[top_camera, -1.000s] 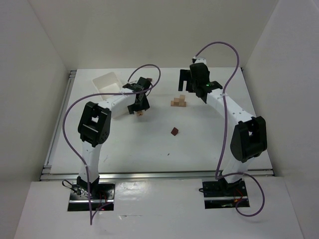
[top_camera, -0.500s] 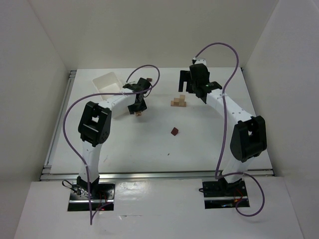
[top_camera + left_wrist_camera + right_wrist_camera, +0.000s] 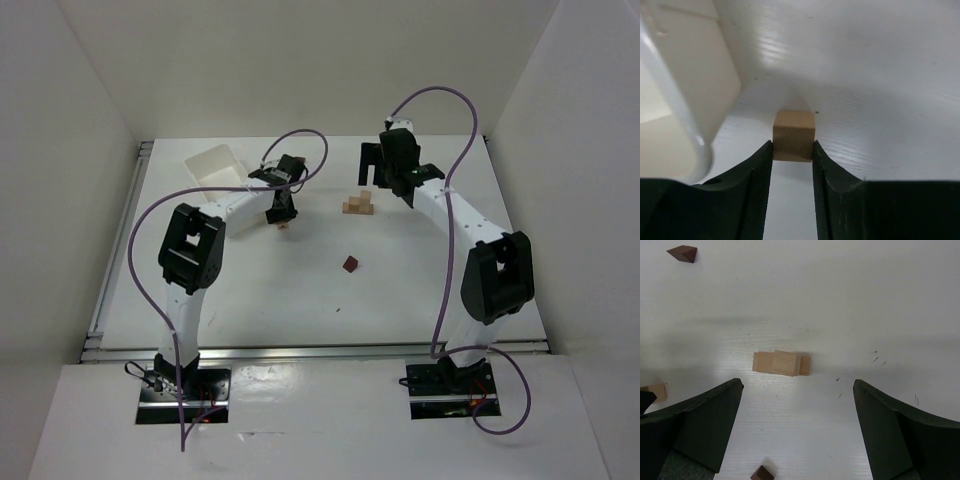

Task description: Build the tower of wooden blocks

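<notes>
A light tan cube (image 3: 794,135) rests on the table beside the white tray, and my left gripper (image 3: 792,150) is shut on it, both fingertips pressing its sides. From above, the left gripper (image 3: 281,214) covers most of that cube (image 3: 283,226). The small tan stack of wood blocks (image 3: 358,205) stands mid-table; in the right wrist view the stack (image 3: 781,363) lies just beyond my open right gripper (image 3: 797,384), which holds nothing. A maroon roof-shaped piece (image 3: 682,252) lies far off. A maroon block (image 3: 349,264) sits nearer the arms.
The white tray (image 3: 215,165) stands at the back left, its wall (image 3: 685,95) close to the left fingers. White walls enclose the table on three sides. A purple cable loops over each arm.
My left jaws have closed in from wide open until they touch the tan cube, and the left gripper has shifted slightly toward the back. The right arm has barely moved.
</notes>
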